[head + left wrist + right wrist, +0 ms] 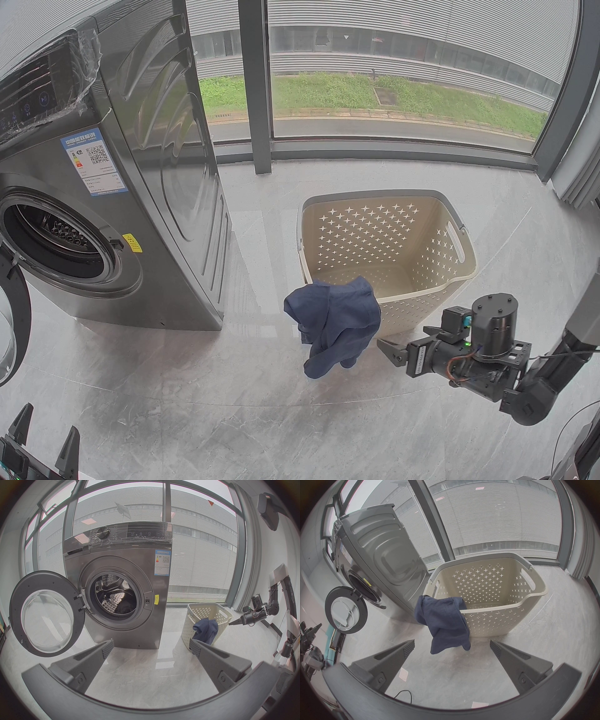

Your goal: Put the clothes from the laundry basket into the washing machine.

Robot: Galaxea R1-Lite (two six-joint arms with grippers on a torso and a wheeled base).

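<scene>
Since it overhung the laundry basket [375, 231] rim, blue garment [334, 319]: hung just ahead of right end effector [392, 350].
Right end effector: fingers stood apart, empty.

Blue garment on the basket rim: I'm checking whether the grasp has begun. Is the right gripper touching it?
Apart. The left wrist view shows a plain gap between the right gripper and the blue garment draped over the laundry basket.
</scene>
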